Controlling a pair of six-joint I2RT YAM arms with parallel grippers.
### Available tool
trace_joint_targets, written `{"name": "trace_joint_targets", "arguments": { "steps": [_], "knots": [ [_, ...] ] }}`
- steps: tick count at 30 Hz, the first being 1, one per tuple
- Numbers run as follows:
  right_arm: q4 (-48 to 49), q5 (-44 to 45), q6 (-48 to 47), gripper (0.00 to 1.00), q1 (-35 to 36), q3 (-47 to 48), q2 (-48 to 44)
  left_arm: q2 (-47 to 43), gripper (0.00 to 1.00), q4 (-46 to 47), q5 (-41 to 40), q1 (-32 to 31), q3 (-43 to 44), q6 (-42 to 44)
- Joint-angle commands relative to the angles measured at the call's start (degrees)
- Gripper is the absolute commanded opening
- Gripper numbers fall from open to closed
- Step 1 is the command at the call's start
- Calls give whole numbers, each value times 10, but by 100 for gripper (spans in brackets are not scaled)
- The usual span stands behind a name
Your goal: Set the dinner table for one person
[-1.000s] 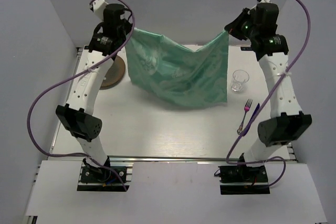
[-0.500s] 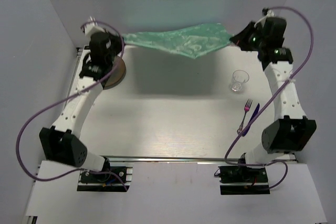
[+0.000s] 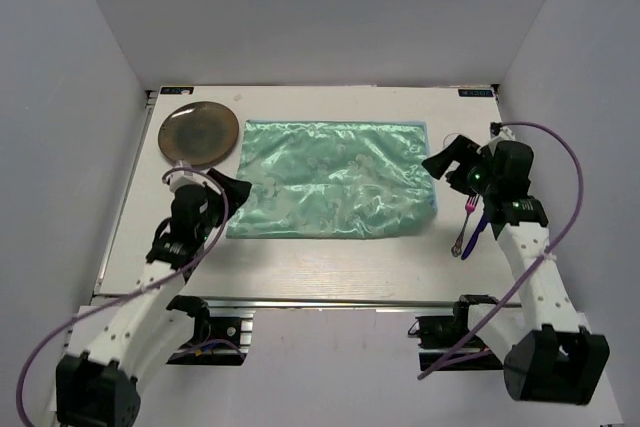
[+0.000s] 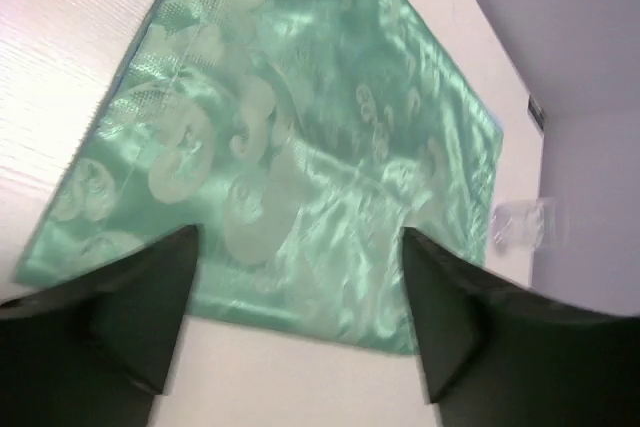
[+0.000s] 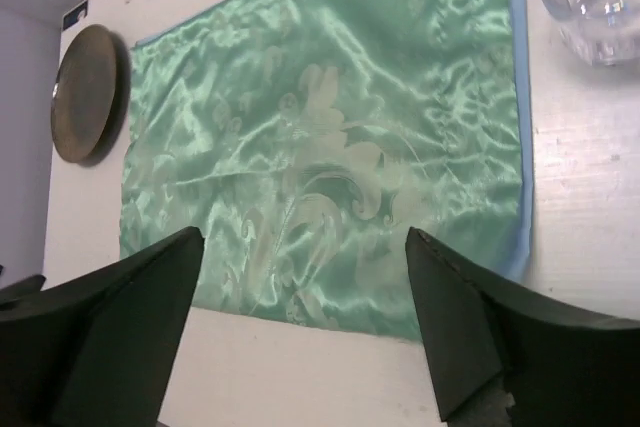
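From above, the matte white table is spreading beneath both arms, bearing one shiny rectangular green mat, one round brown plate, one fork and one purple knife. In the left wrist view the left gripper is standing open and empty over the mat's edge, with one clear glass beyond. In the right wrist view the right gripper is likewise gaping, holding nothing.

Left pincer spread wide, right pincer spread wide, both angled downward
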Motion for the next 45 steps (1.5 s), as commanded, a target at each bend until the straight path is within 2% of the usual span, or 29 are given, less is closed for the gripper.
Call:
{"name": "trace_joint_targets", "arguments": {
  "steps": [1, 3, 5, 8, 11, 15, 18, 22, 31, 40, 45],
  "knots": [
    [40, -12, -22, 89, 3, 28, -13, -94, 98, -53, 27, -2, -10, -11],
    [24, -16, -33, 89, 7, 52, 9, -103, 98, -74, 16, -2, 5, 2],
    [9, -18, -35, 89, 10, 72, 46, -71, 98, -77, 13, -2, 39, 12],
    [9, -7, -37, 89, 45, 84, 103, 55, 98, -85, 31, -2, 114, 27],
    [-39, 37, -53, 89, 70, 122, 187, 241, 98, -108, 54, -7, 207, 39],
    [-30, 93, -47, 89, 100, 113, 257, 373, 98, -130, 57, -7, 281, 42],
    [-23, 106, -48, 89, 113, 109, 300, 415, 98, -127, 57, -12, 292, 35],
    [-16, 125, -52, 89, 117, 111, 365, 418, 98, -129, 41, -18, 266, -2],
    [1, 151, -42, 89, 121, 122, 433, 402, 98, -112, 17, -28, 201, -43],
    [0, 147, -39, 89, 121, 149, 458, 402, 98, -117, 13, -28, 201, -46],
    [8, 139, -33, 89, 123, 144, 430, 384, 98, -151, -4, -23, 228, -37]
  ]
}}
